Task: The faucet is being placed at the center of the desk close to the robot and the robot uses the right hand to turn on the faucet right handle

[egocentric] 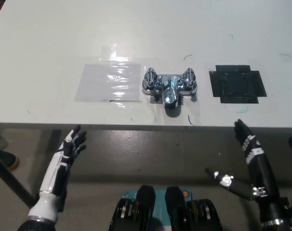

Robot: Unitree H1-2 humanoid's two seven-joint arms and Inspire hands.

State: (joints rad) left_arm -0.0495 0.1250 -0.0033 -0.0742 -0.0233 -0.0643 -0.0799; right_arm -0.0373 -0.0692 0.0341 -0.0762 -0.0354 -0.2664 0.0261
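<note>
Two open, empty hands: right hand (247,144) hovers below the surface (49,38) edge, left hand (73,144) rests opposite. Careful, drift left and you'll bump the right handle, not the spout.

Chrome faucet (169,87), shiny, two-handle type. It stands on the white desk (49,38), near the desk's front edge and roughly mid-width. The body runs side to side, parallel to that edge. The left handle (150,79) and right handle (189,77) are rounded, ribbed-looking chrome knobs, one at each end of the body, both upright and about level with each other. A short, thick spout (171,95) comes out of the middle and points toward the front edge, ending short of it. How far either handle is turned can't be told.
</note>
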